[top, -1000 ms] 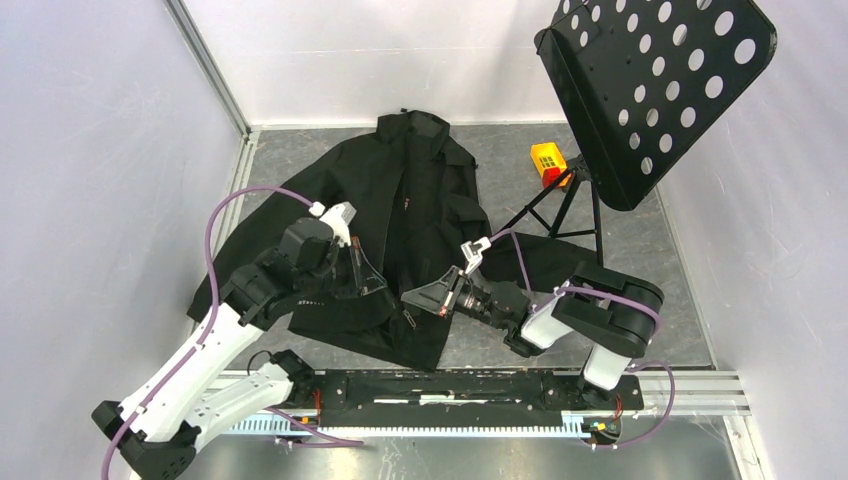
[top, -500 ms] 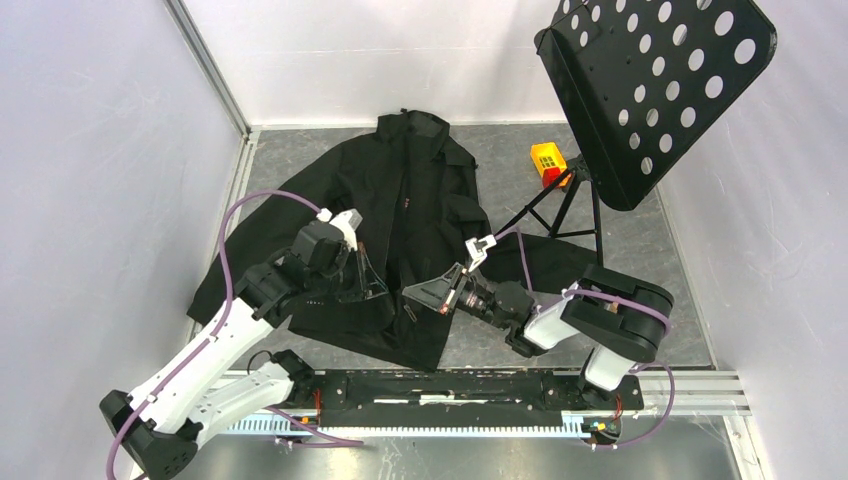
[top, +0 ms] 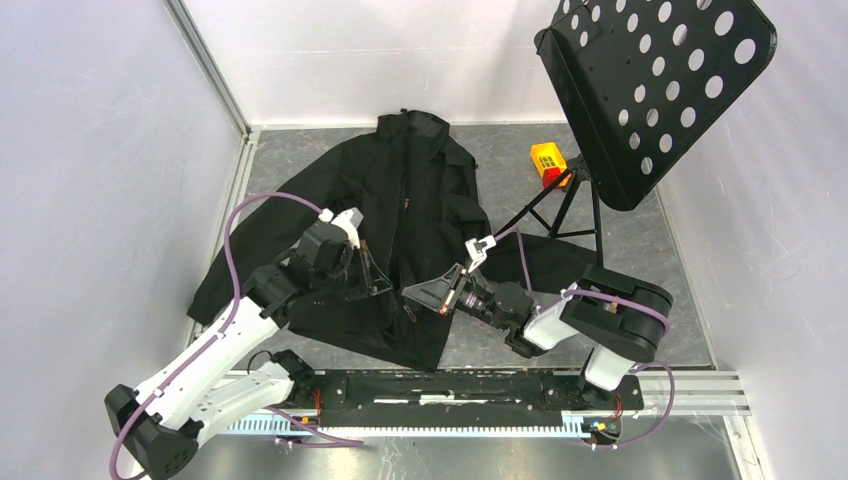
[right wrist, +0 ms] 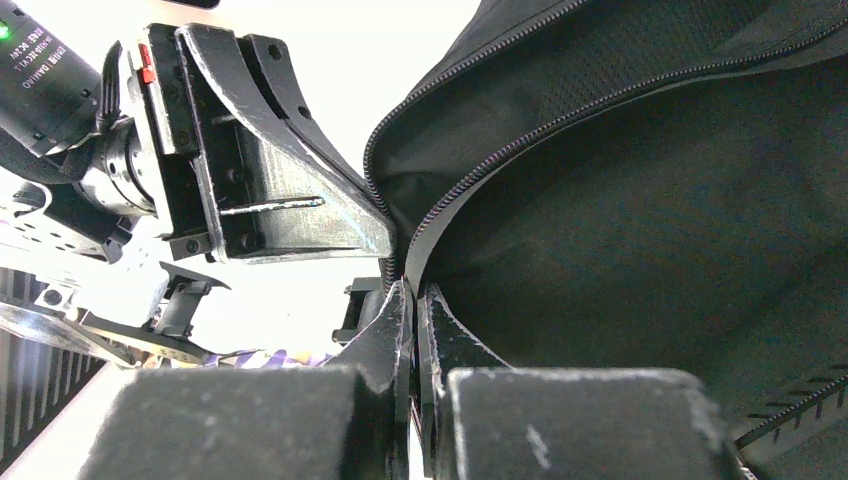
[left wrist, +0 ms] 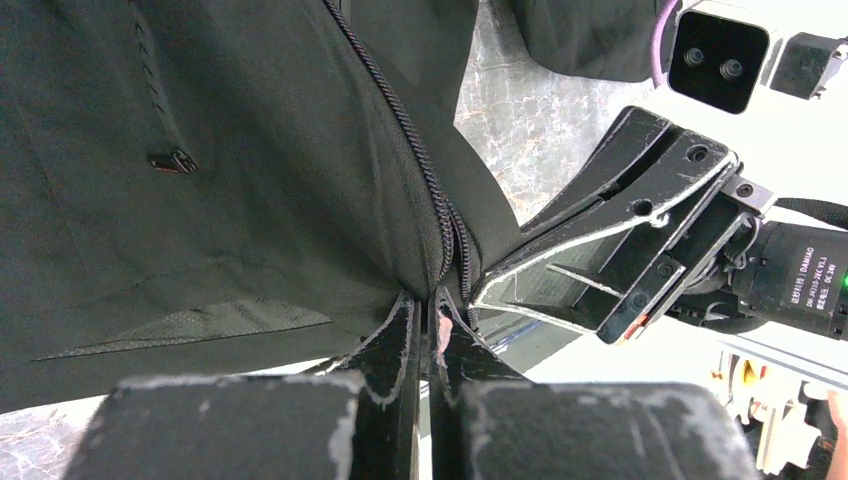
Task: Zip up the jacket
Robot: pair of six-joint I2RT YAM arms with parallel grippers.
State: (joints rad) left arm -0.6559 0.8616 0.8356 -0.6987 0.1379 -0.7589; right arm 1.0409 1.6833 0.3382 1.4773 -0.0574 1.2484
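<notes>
1. Two claws meet at the near end of the jacket (top: 400, 190). It lies spread flat on the counter (top: 290, 150), collar toward the far edge and hem toward the near edge.
2. My left claw (left wrist: 425, 312) is pinched tight on the fabric where the zipper (left wrist: 397, 132) runs out at the hem. It holds nothing else.
3. My right claw (right wrist: 411, 300) is likewise clamped on the hem, on the facing zipper edge, with its tips just beside the left one's.
4. I judge the grips sit this close so that each keeps one side of the track taut and the bottom ends can be lined up and mated. A hold further off would let the cloth sag.
5. In the right wrist view the two rows of teeth converge at the claws and part above them, so I take the zipping as barely begun. I cannot make out the slider.
6. The stand (top: 650, 80) over the far right corner is well apart from the work.
</notes>
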